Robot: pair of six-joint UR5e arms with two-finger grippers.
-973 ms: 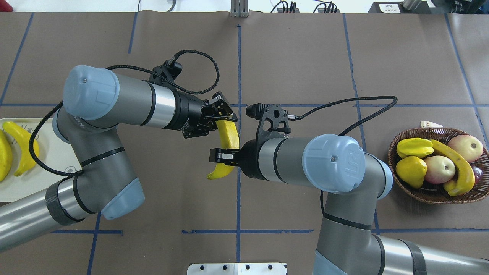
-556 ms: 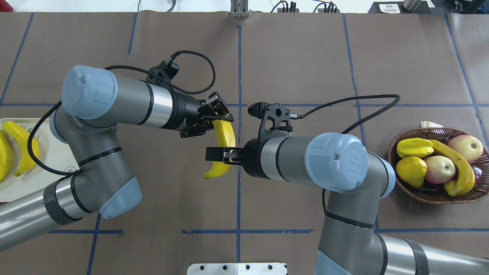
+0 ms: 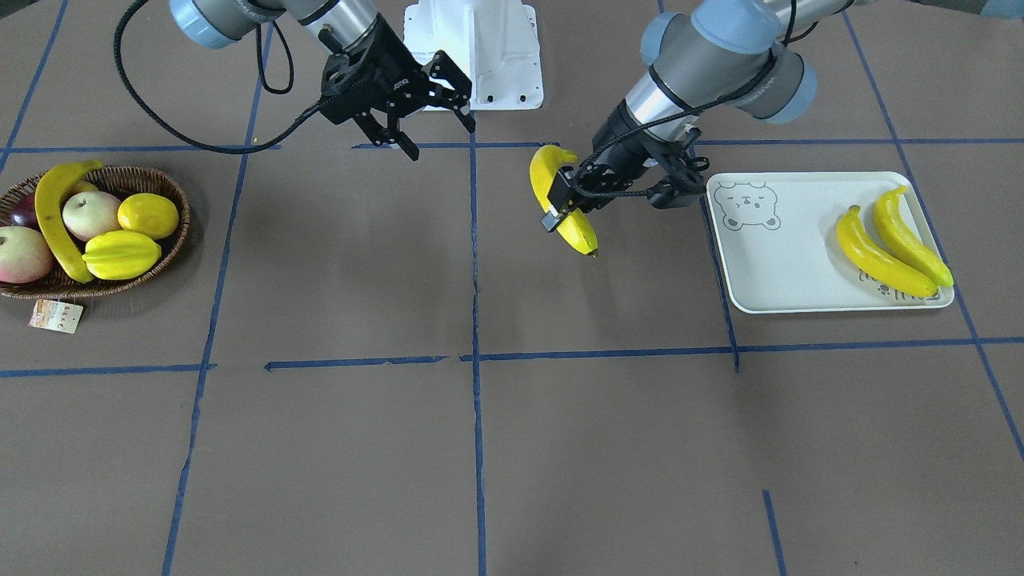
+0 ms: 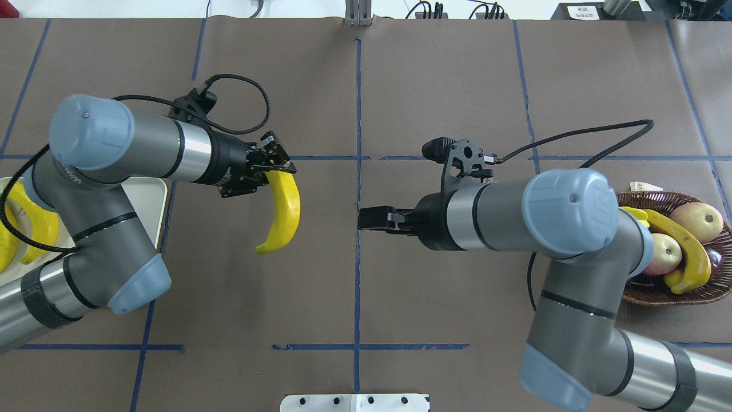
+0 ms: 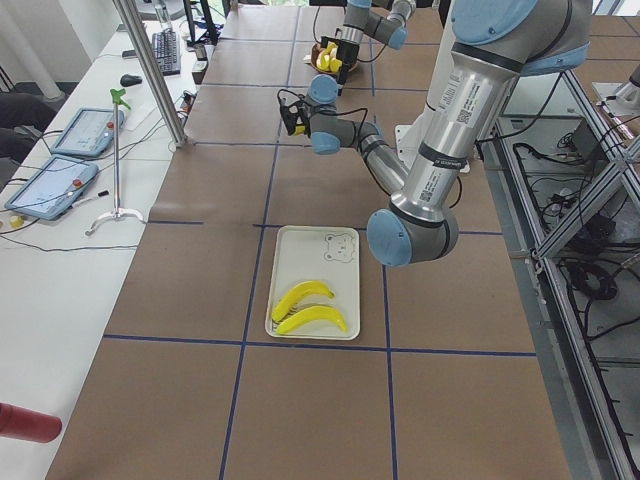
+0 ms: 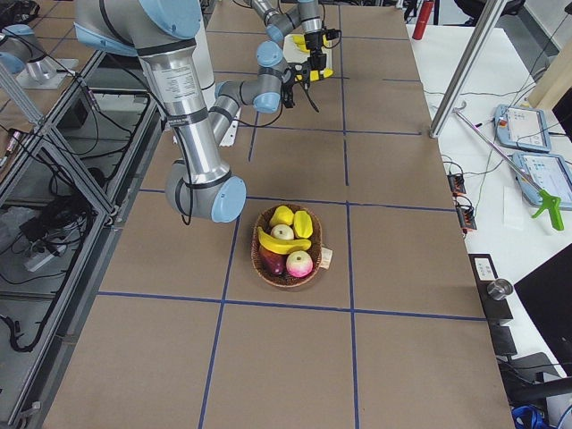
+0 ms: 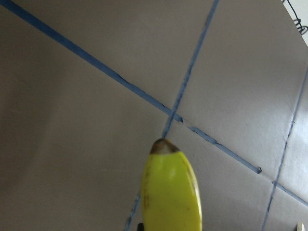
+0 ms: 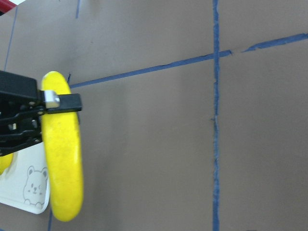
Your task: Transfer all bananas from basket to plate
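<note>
My left gripper point(image 4: 279, 167) is shut on the upper end of a yellow banana point(image 4: 283, 214) and holds it above the table, right of the plate point(image 4: 155, 197). In the front view the gripper point(image 3: 558, 200) and this banana point(image 3: 580, 234) are just left of the bear-face plate point(image 3: 768, 272). Two bananas point(image 3: 880, 254) point(image 3: 912, 237) lie on the plate. My right gripper point(image 3: 436, 134) is open and empty near the table's middle; it also shows in the overhead view point(image 4: 361, 220). One banana point(image 3: 52, 224) lies in the wicker basket point(image 3: 181, 220).
The basket also holds a starfruit point(image 3: 120, 253), a lemon point(image 3: 148, 214) and apples point(image 3: 88, 214). A paper tag point(image 3: 56, 316) lies by the basket. The white robot base point(image 3: 480, 48) stands at the table's edge. My right arm partly covers the basket point(image 4: 675, 294) in the overhead view.
My right gripper has let go of the banana and drawn back to the right. My left gripper has carried the banana to the left, toward the plate.
</note>
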